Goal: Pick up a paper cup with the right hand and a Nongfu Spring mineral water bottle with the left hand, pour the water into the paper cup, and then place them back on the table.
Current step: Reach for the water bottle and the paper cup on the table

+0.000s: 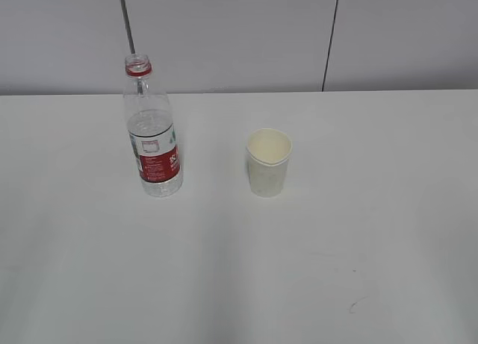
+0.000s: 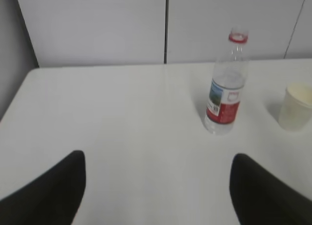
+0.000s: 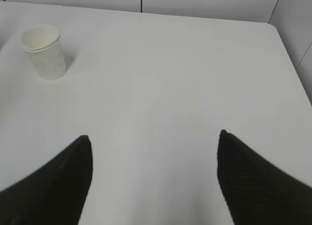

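Note:
The clear capless Nongfu Spring bottle (image 1: 152, 131) with red neck ring and red-and-white label stands upright on the white table (image 1: 239, 269), left of centre. The white paper cup (image 1: 268, 163) stands upright to its right, apart from it. In the left wrist view the bottle (image 2: 225, 86) and the cup (image 2: 295, 107) are far ahead and to the right of my open, empty left gripper (image 2: 158, 159). In the right wrist view the cup (image 3: 44, 51) is far ahead at upper left of my open, empty right gripper (image 3: 153, 137). Neither gripper shows in the exterior view.
A grey panelled wall (image 1: 239, 30) runs behind the table's far edge. The table's left edge and rounded corner (image 2: 29, 76) show in the left wrist view, its right corner (image 3: 270, 27) in the right wrist view. Faint scuff marks (image 1: 355, 305) lie near the front right.

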